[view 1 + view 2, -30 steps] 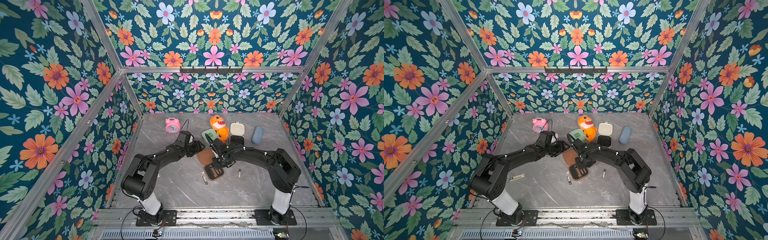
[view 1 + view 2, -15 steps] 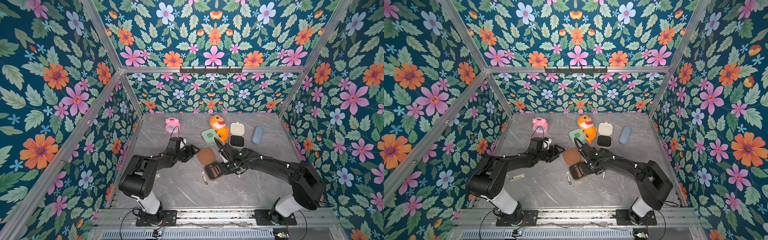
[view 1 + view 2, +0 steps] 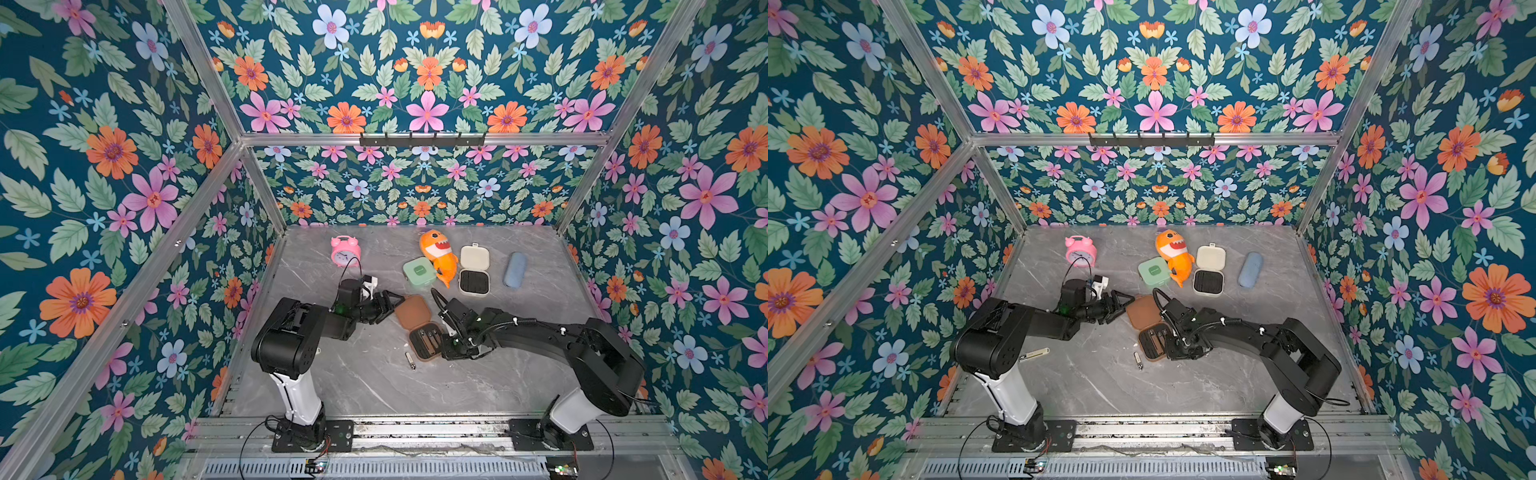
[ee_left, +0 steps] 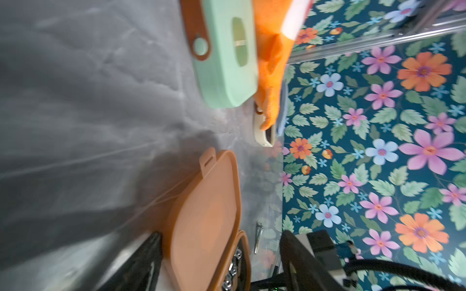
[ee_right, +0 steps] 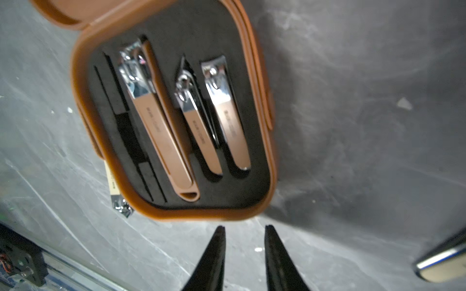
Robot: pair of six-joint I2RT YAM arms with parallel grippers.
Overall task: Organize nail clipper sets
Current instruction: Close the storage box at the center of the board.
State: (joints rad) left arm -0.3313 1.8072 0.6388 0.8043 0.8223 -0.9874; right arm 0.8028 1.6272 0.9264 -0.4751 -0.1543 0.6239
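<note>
The brown case lies open mid-table in both top views, lid (image 3: 412, 312) toward the back and base (image 3: 424, 344) in front. Its black insert holds three clippers (image 5: 156, 121). My left gripper (image 3: 390, 303) is open beside the lid; in the left wrist view its fingers (image 4: 148, 262) straddle the lid (image 4: 206, 216) with a gap on one side. My right gripper (image 5: 244, 228) is open a little, empty, just off the base's rim (image 5: 201, 214). The mint case (image 3: 419, 271) is closed. The cream case (image 3: 474, 270) lies open. A loose clipper (image 3: 410, 360) lies by the brown base.
An orange shark toy (image 3: 440, 257) lies between the mint and cream cases. A pink alarm clock (image 3: 344, 250) stands back left, a blue-grey pouch (image 3: 515, 269) back right. Another metal tool (image 3: 1034, 354) lies near the left arm. One more clipper (image 5: 443, 262) lies beside my right gripper.
My right gripper has drawn back from over the brown base to its front right rim and opened a little. My left gripper is still at the brown lid.
</note>
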